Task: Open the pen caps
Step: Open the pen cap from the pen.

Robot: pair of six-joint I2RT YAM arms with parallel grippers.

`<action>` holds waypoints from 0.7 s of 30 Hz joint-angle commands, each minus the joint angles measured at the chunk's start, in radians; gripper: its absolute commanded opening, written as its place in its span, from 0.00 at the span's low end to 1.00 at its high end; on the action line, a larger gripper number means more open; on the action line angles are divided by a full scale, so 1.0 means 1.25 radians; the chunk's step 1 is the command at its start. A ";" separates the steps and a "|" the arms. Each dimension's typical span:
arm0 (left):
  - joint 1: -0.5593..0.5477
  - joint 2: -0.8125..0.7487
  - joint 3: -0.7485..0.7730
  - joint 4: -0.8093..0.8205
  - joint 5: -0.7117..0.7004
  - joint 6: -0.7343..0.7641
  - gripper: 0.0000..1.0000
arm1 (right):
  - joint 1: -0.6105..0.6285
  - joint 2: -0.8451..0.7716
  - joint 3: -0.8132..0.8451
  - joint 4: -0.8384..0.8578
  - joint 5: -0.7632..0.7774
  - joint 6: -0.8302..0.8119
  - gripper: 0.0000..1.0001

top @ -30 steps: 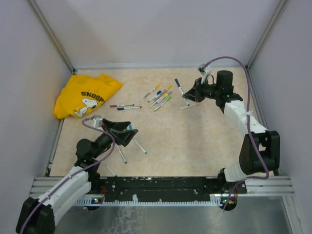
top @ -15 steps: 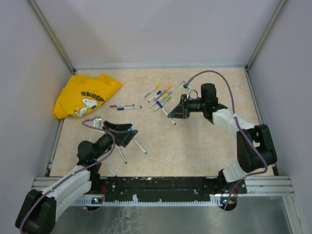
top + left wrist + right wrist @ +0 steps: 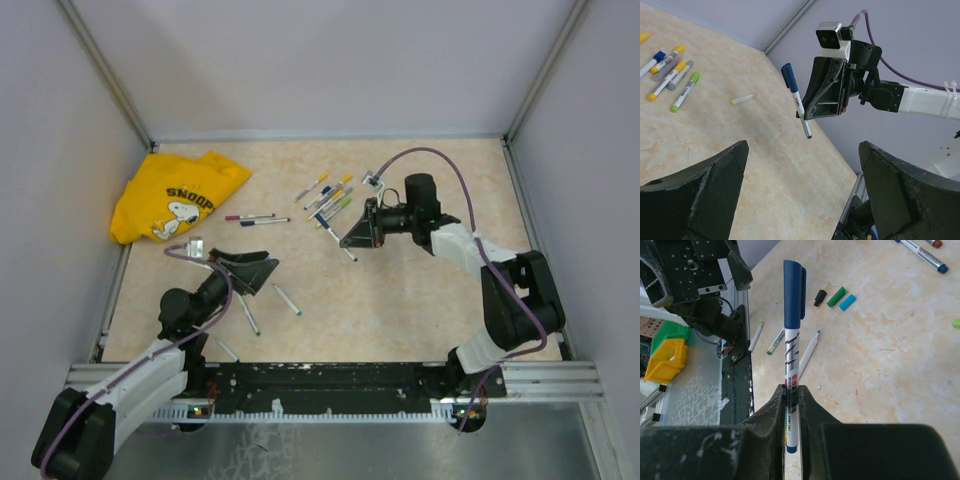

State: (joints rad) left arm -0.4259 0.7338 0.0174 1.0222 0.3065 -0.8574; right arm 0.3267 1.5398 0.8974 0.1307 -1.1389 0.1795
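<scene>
My right gripper (image 3: pixel 792 395) is shut on the grey-white barrel of a pen (image 3: pixel 791 365) whose dark blue cap (image 3: pixel 794 290) points away from it. From above, that gripper (image 3: pixel 355 238) hangs over the table's middle. In the left wrist view the same pen (image 3: pixel 799 106) hangs in the air with its blue cap (image 3: pixel 788 75) uppermost, ahead of my left gripper (image 3: pixel 803 146), which is open and holds nothing. The left gripper (image 3: pixel 262 270) hangs well above the table, just left of the middle. Three loose pen caps lie on the table: black (image 3: pixel 819 297), green (image 3: pixel 836 296) and blue (image 3: pixel 847 302).
A bunch of capped pens (image 3: pixel 330 200) lies at the back middle and two more pens (image 3: pixel 255 218) to its left. Uncapped barrels (image 3: pixel 285 300) lie near the left arm. A yellow Snoopy shirt (image 3: pixel 175 195) fills the back left corner. A metal rail (image 3: pixel 330 378) runs along the near edge.
The right gripper has carried the blue-capped pen from the back right leftward and nearer, toward the left gripper. The left gripper has barely moved and stays open.
</scene>
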 commanded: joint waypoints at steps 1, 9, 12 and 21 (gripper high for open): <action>-0.006 -0.001 -0.011 -0.023 -0.025 -0.021 0.95 | 0.009 0.011 0.034 0.014 -0.016 -0.020 0.00; -0.043 -0.002 0.023 -0.116 -0.079 -0.002 0.93 | 0.012 0.018 0.037 0.005 -0.012 -0.031 0.00; -0.079 0.003 0.038 -0.139 -0.117 0.010 0.93 | 0.015 0.020 0.039 0.000 -0.010 -0.034 0.00; -0.173 0.049 0.109 -0.242 -0.243 0.039 0.93 | 0.020 0.024 0.040 -0.010 -0.004 -0.045 0.00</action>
State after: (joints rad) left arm -0.6170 0.7681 0.0967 0.7803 0.0864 -0.8368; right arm 0.3378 1.5650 0.8982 0.1028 -1.1358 0.1490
